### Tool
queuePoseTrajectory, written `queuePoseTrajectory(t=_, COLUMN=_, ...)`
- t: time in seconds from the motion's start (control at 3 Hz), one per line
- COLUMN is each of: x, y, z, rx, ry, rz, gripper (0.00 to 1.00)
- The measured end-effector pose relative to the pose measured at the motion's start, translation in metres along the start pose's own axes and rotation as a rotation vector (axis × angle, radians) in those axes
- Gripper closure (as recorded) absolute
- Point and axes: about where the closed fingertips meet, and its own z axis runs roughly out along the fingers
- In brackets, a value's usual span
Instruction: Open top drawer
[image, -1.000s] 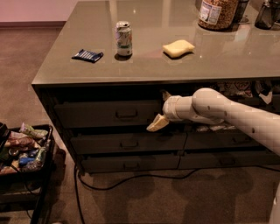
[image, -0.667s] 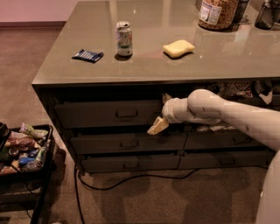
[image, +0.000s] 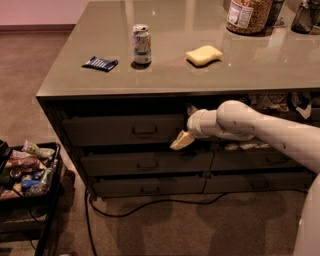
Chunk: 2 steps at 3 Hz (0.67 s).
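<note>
The top drawer (image: 120, 131) is the wide dark grey-green front under the counter's left half, with a small central pull handle (image: 145, 130). Its front sits about level with the fronts below it. My gripper (image: 186, 125) is at the right end of this drawer front, to the right of the handle and not on it. It is open: one tan fingertip (image: 181, 141) points down-left at the front's lower corner and the other (image: 191, 109) shows above its top edge. My white arm (image: 260, 127) reaches in from the right.
On the counter (image: 165, 75) stand a soda can (image: 141, 44), a blue packet (image: 100, 63), a yellow sponge (image: 203, 55) and a jar (image: 248, 14). A drawer with snack bags (image: 272, 101) is on the right. A black cart of snacks (image: 25, 170) stands at the left, with a cable (image: 150, 204) on the floor.
Almost nothing: the gripper stays at the drawer front's right end, with the arm shifted only slightly.
</note>
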Motion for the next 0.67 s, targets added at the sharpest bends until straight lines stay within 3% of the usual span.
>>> queuePoseTrajectory(t=0.33, x=-0.0050, y=-0.0208, z=-0.0004, rx=0.011, ry=-0.022, rz=-0.007, gripper=0.00)
queuePoseTrajectory(t=0.67, x=-0.0050, y=-0.0207, z=-0.0004, rx=0.011, ry=-0.022, rz=-0.007, gripper=0.00)
